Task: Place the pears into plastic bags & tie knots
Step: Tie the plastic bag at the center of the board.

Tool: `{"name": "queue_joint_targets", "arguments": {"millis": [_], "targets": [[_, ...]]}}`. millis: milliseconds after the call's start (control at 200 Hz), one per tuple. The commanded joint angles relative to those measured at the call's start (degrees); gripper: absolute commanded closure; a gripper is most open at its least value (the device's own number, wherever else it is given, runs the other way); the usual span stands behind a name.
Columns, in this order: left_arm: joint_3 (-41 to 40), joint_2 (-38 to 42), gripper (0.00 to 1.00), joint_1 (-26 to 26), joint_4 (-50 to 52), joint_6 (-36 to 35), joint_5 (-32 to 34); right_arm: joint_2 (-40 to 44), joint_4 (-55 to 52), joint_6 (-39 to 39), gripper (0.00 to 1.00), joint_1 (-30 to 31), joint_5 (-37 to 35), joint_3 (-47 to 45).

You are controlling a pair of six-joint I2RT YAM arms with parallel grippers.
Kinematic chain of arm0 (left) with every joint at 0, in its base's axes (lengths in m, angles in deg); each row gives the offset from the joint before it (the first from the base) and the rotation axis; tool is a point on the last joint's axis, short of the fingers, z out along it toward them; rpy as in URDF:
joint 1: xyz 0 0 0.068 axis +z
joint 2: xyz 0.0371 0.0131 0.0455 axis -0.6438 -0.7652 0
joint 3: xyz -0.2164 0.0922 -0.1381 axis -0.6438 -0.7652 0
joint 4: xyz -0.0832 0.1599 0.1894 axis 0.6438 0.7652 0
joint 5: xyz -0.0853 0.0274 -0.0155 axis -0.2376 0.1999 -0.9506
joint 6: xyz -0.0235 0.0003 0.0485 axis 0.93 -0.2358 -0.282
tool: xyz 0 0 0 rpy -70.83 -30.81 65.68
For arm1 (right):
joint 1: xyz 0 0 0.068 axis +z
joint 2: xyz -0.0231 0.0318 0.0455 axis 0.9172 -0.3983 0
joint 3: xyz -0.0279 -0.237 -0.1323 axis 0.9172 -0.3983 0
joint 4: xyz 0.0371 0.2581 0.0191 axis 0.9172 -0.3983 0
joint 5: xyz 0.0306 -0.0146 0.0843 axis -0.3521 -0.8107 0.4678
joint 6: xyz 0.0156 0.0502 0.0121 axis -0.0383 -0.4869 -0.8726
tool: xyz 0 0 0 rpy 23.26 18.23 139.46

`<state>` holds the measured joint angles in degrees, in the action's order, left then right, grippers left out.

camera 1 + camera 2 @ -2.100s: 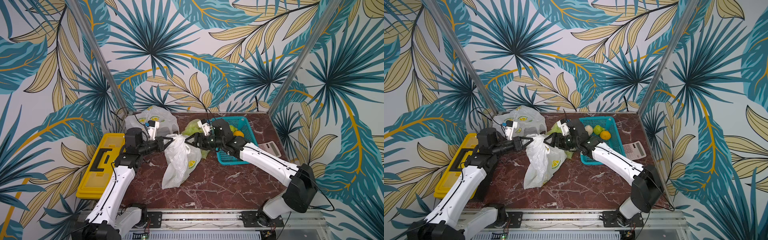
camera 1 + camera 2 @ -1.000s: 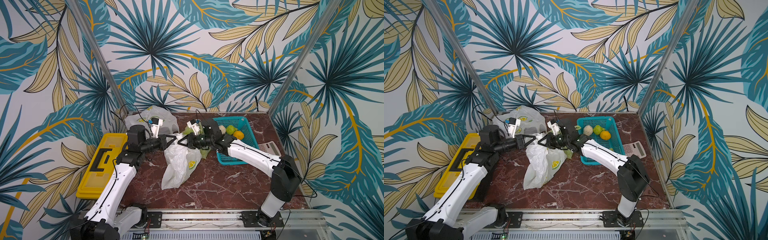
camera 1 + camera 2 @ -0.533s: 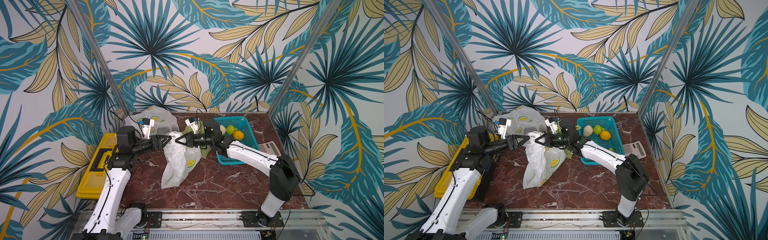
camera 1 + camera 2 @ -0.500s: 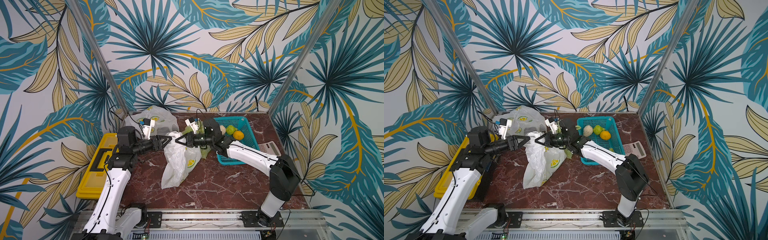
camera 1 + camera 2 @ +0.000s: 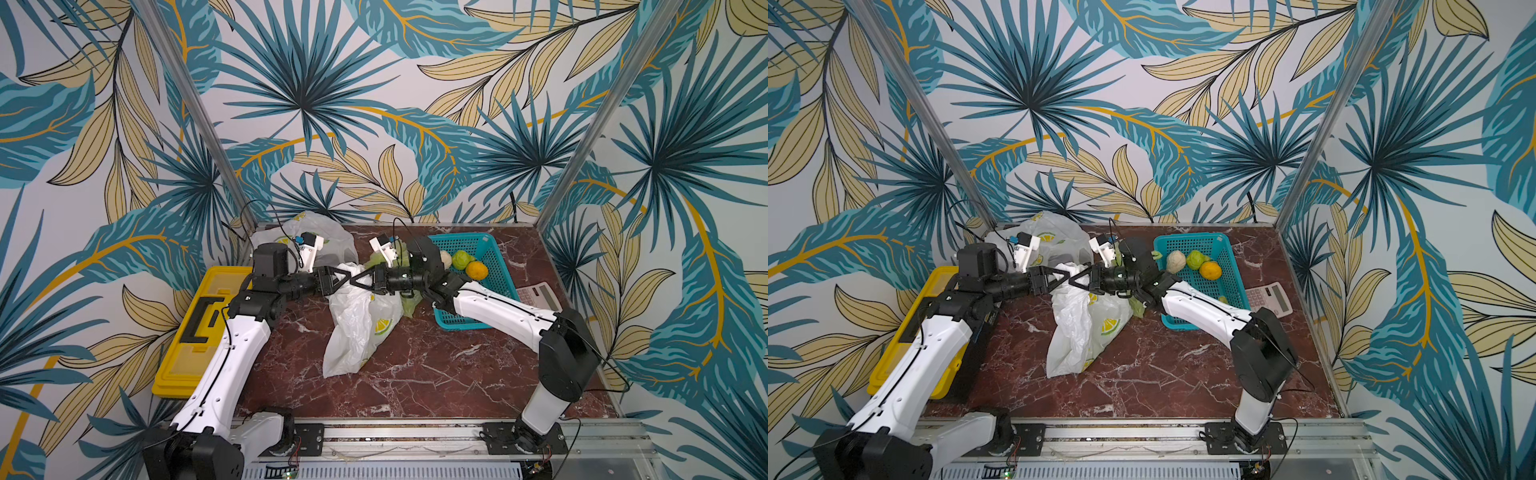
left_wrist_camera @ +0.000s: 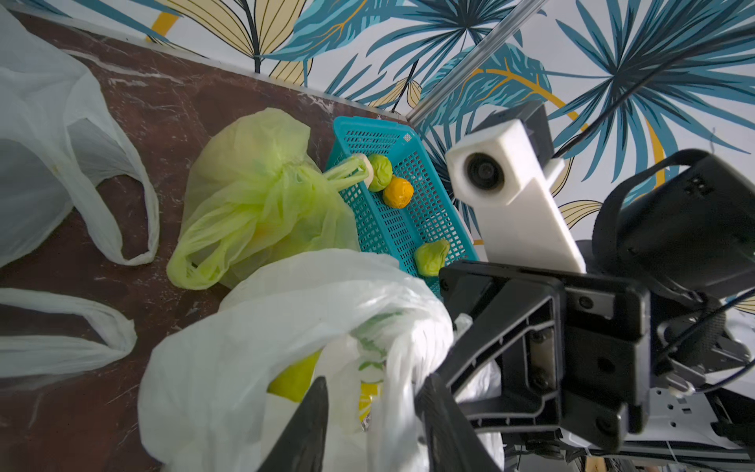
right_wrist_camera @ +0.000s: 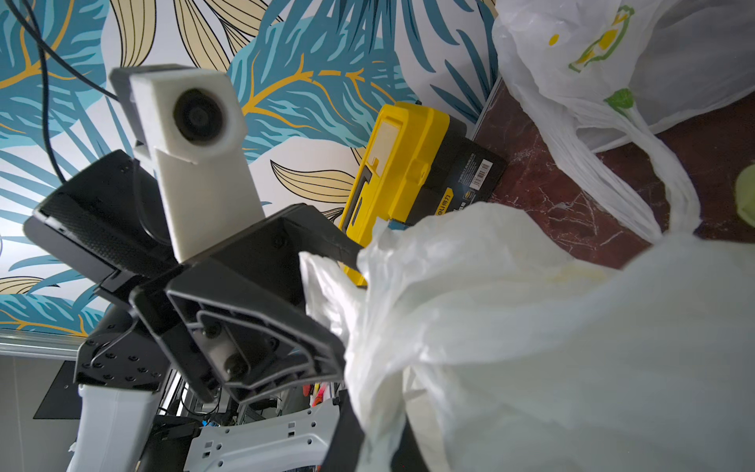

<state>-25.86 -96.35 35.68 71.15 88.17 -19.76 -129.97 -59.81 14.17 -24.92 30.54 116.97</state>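
Observation:
A white lemon-print plastic bag (image 5: 361, 328) (image 5: 1084, 328) hangs mid-table, lifted by its top. My right gripper (image 5: 358, 281) (image 7: 376, 445) is shut on a bunched strip of that top. My left gripper (image 5: 352, 274) (image 6: 376, 425) meets it nose to nose, jaws open, with bag plastic between the fingers (image 6: 310, 429). A yellow-green shape (image 6: 292, 378) shows through the bag. The yellow-green plastic bag (image 6: 261, 196) lies knotted beside the basket. A cream pear (image 5: 445, 258) and green pears (image 5: 462, 259) (image 6: 431, 257) sit in the basket.
The teal basket (image 5: 494, 266) also holds an orange fruit (image 5: 476, 270). Another white bag (image 5: 328, 237) lies at the back left with loose handles (image 6: 122, 229). A yellow toolbox (image 5: 195, 324) flanks the left edge, a calculator (image 5: 538, 293) the right.
The left gripper let go of the bag top, drew back to the left and opened, then came in around the plastic again. The right gripper moved slightly left and shut on the bag top.

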Motion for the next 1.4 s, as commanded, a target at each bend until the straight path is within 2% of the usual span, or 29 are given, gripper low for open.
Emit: {"name": "queue_joint_targets", "arguments": {"millis": [0,90,190,245,365,441,526,736,971,1161,1397], "targets": [[1.79,-0.58,0.82,0.01,-0.80,-0.61,0.15,-1.18,1.20,0.35,0.91,-0.12,1.36,-1.07],[1.25,-0.87,1.00,0.01,-1.24,-0.40,-0.24,-0.88,0.65,0.39,0.83,-0.22,1.87,-0.53],[-0.07,-0.56,1.00,0.14,-1.42,-0.68,0.28,1.91,-1.12,0.95,0.65,-1.35,1.95,-2.12],[-0.70,-0.68,1.00,0.24,-1.48,-0.54,0.18,4.28,-1.64,1.11,0.58,-2.52,2.00,-4.52],[-1.98,-0.90,1.00,0.43,-2.92,0.97,0.73,10.75,-7.76,5.02,0.50,-4.23,0.33,-10.04],[-2.81,-0.62,1.00,0.45,-4.32,2.31,1.02,13.47,-14.05,9.21,0.50,-4.20,-2.85,-12.34],[-3.94,-0.02,1.00,0.41,-5.56,3.84,1.68,14.69,-19.05,12.52,0.55,-3.02,-7.52,-13.98],[-6.17,1.37,1.00,0.45,-6.29,6.01,2.89,12.42,-16.96,13.35,0.57,0.91,-12.87,-12.31],[-6.52,2.24,1.00,0.41,-6.50,6.96,2.89,8.92,-15.69,13.41,0.57,2.64,-13.78,-7.93],[-7.40,2.82,1.00,0.45,-6.94,7.32,3.00,7.44,-15.75,13.37,0.53,3.73,-13.84,-5.65],[-7.50,2.68,1.00,0.71,-6.94,7.18,3.35,10.43,-23.58,18.31,0.52,4.10,-16.37,-7.10]]}}
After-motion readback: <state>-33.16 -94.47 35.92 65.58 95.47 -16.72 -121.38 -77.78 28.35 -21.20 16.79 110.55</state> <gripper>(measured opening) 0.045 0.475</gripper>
